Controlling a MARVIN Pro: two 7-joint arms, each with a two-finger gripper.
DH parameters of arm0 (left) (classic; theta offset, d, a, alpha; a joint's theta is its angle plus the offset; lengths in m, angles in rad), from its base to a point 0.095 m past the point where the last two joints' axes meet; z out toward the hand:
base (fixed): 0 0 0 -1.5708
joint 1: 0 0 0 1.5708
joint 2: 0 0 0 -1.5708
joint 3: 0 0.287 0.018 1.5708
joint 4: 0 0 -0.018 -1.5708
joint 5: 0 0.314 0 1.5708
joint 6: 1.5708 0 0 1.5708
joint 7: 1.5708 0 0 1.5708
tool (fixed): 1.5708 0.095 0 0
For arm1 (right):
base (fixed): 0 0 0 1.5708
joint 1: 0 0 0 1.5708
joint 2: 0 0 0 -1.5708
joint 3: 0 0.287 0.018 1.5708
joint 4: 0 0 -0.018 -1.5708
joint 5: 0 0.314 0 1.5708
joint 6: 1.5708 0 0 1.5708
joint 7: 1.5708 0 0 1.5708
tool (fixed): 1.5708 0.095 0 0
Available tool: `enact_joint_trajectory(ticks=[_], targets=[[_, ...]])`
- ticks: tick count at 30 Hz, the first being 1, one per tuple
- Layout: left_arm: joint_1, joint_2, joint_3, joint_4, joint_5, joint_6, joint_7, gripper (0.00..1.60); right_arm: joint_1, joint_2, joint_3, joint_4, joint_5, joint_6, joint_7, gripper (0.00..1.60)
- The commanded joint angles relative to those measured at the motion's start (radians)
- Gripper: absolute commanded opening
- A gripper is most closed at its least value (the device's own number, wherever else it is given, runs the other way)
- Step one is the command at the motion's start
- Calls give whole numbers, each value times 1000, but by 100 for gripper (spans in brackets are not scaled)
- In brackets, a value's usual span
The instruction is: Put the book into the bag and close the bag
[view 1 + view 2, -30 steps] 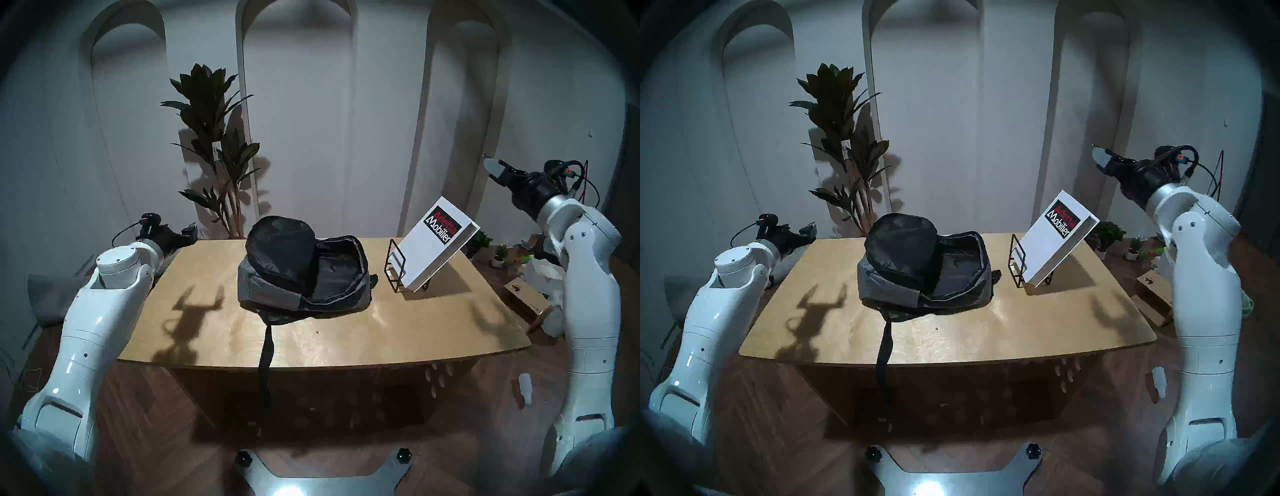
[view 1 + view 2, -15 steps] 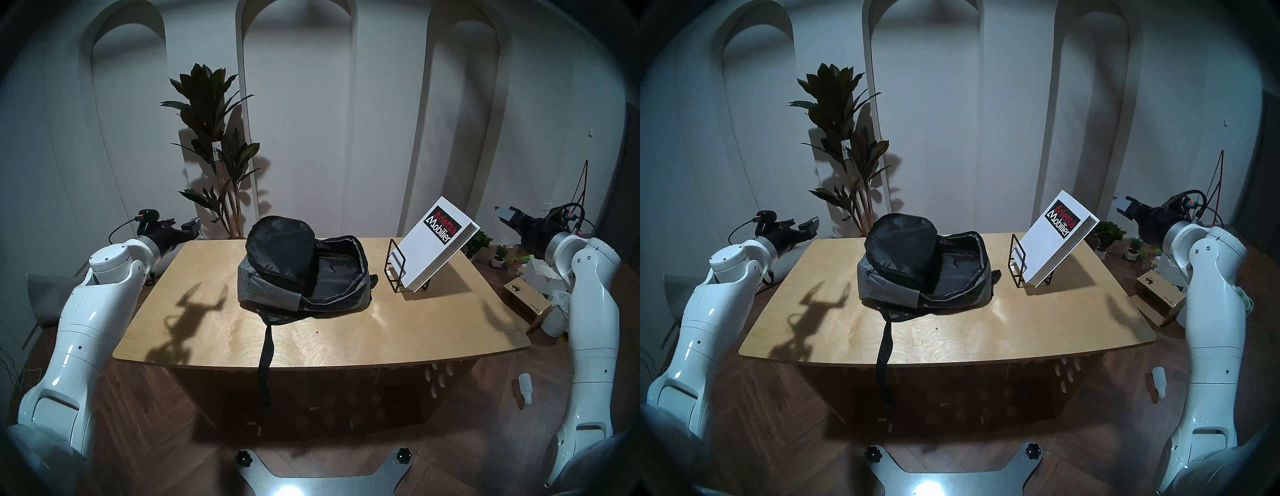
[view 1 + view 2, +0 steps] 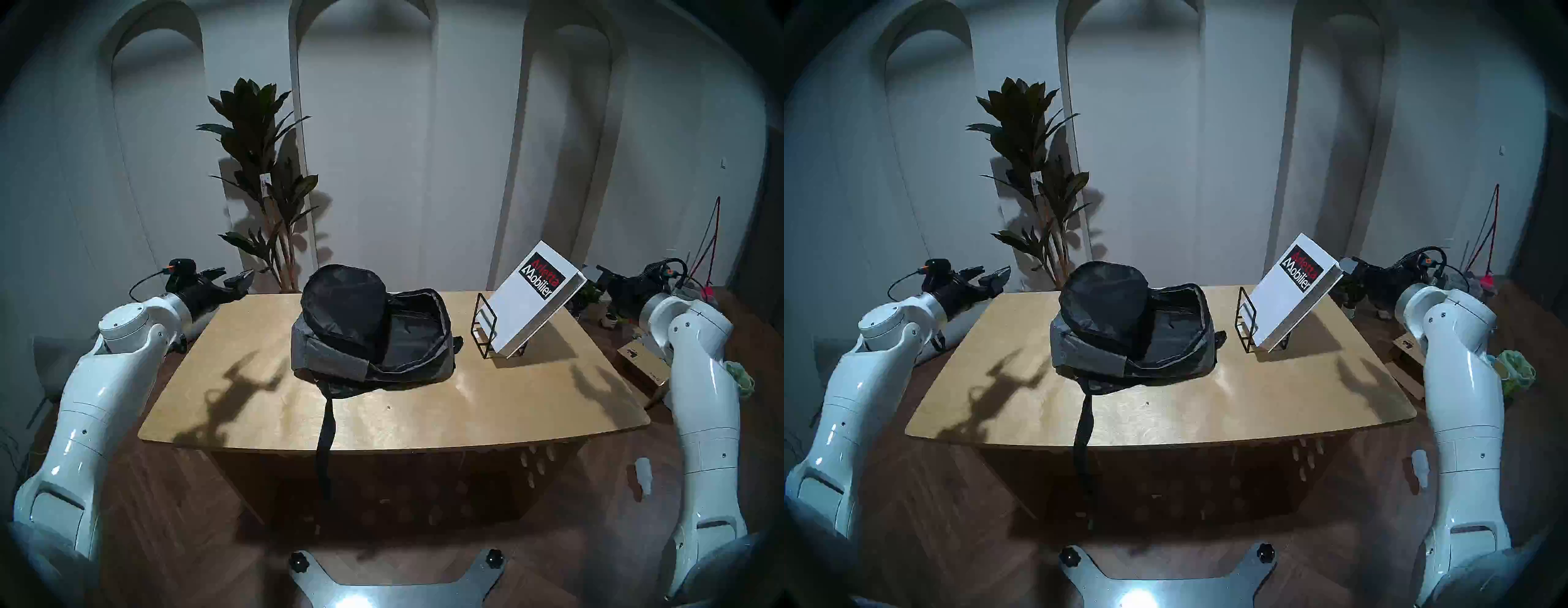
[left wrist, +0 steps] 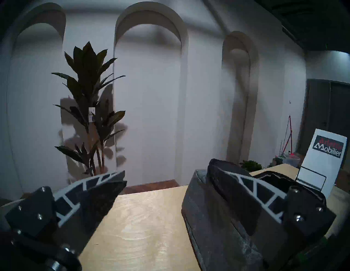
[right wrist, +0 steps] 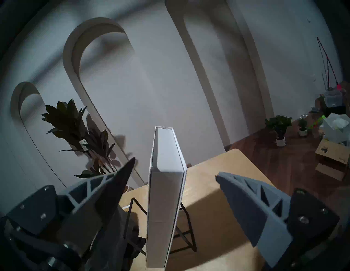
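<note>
A black strap (image 3: pixel 324 429) hung over the near edge of the wooden table (image 3: pixel 424 416), running back to the grey bag (image 3: pixel 369 335), which lay in the middle of the tabletop with its lid flap thrown back and its black lining showing. The bag looked soft and slack, likely to sag or slide if pushed, so the opening would probably need holding when anything went in.

To its right, a black wire rack (image 3: pixel 485 325) held the white book (image 3: pixel 534 297), which leaned back at a tilt, its black label toward the robot. Nothing had gone into the bag yet. The book looked stiff and flat, smooth-covered and probably slippery, fairly light but wide enough to swing if pinched at a corner. The free upper edge, clear of the rack, seemed the best place to take it, gripped across its thickness.

At the far left corner of the table the left gripper (image 3: pixel 229 278) hovered spread and empty, near the bag but not touching it. Beyond the book, the right gripper (image 5: pixel 175 170) was spread wide, one finger on each side of the book's thin edge, neither finger (image 5: pixel 251 204) yet touching. A tall plant (image 3: pixel 263 178) stood against the arched wall behind.
</note>
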Motion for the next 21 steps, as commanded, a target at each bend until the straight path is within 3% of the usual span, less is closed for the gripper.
enact_joint_trajectory(ticks=[1, 12, 21], targets=[[-14, 6, -12, -7, 7, -22, 1, 160, 19, -6, -19, -13, -35, -79, 9, 160], [-24, -4, -9, -4, 20, -21, 17, 160, 19, 3, -35, 48, -80, -157, 51, 160], [-36, -8, 2, -1, 34, -17, 28, 160, 99, 7, -86, 179, -109, -233, 109, 160]])
